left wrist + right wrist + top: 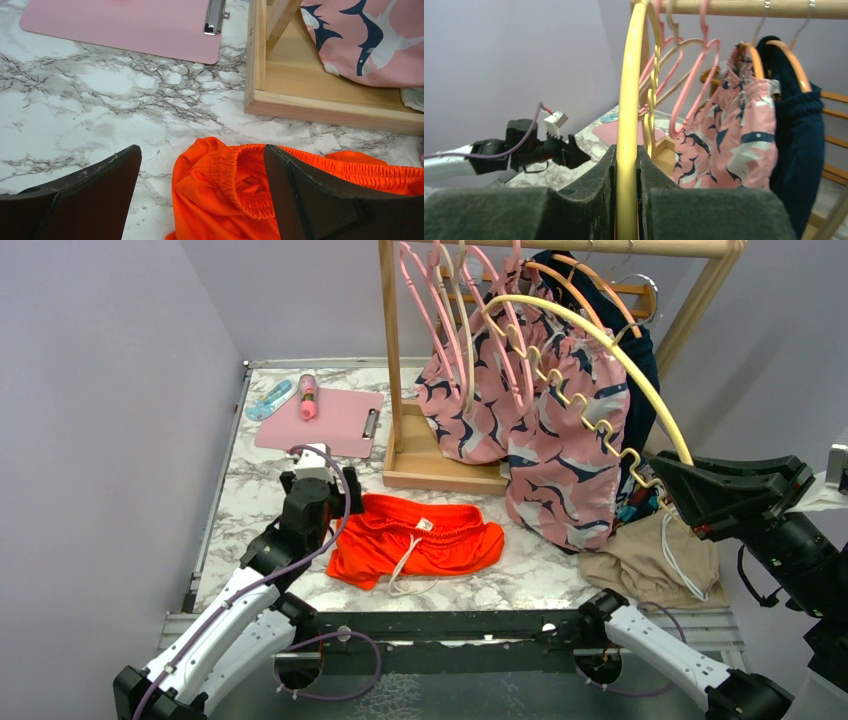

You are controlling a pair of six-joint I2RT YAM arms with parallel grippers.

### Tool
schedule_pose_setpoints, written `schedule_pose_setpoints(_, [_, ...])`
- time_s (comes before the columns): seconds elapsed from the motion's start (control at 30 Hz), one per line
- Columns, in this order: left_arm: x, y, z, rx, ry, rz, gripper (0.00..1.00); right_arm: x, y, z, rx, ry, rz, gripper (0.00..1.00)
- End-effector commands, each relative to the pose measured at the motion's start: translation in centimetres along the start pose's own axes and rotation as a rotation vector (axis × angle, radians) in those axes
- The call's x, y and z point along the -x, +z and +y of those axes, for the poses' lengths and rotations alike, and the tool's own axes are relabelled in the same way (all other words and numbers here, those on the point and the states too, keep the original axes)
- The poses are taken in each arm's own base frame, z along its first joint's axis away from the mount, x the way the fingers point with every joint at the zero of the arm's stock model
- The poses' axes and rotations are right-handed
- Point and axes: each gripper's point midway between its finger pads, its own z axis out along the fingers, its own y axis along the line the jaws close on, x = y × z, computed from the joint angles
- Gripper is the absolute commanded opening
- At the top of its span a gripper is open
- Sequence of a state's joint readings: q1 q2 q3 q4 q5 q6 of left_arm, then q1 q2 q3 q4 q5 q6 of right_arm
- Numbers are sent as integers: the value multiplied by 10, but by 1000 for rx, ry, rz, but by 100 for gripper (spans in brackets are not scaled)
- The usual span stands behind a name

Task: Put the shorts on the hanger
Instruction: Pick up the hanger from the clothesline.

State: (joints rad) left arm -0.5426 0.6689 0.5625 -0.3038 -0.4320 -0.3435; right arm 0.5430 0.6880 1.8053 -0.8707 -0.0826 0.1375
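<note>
The right tool (626, 170) is clamped on the pale-yellow hanger (626, 100), holding it raised by the wooden rack (390, 340), seemingly ready for the orange shorts (420, 540), which lie crumpled on the table (260, 490) under the wide-apart left tool (202, 165).

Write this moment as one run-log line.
left end effector: open over shorts | right end effector: shut on hanger | shorts: lying on table, not hung

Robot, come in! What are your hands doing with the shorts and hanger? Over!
Left gripper open, poised over shorts. Shorts lie on table, not hung yet. Right gripper shut on hanger, raised. Nothing covers the shorts.
</note>
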Motion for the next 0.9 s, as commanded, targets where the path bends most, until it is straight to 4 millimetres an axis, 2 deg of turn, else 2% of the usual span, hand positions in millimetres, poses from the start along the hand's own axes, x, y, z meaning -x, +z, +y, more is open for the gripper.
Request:
schedule_pose_setpoints(0.0, [17,-5,4,29,-27,-42,94,17,-1,40,231,-40,-94,1])
schedule_pose_setpoints(0.17, [21,-8,9,51,-37,-57,94,1,2,96,604,-12,-78,1])
schedule_pose_setpoints(0.27, [28,-13,15,76,-58,-88,94,-13,8,113,747,19,-41,1])
schedule_pose_setpoints(0.33, [33,-18,24,113,-78,-116,94,-25,17,117,793,40,-11,1])
schedule_pose_setpoints(0.43, [42,-28,39,178,-115,-168,95,-51,35,115,814,73,46,1])
schedule_pose_setpoints(0.6, [52,-46,60,252,-187,-255,95,-97,61,99,743,64,116,1])
schedule_pose_setpoints(0.87, [53,-48,67,285,-201,-272,95,-160,76,73,610,71,154,1])
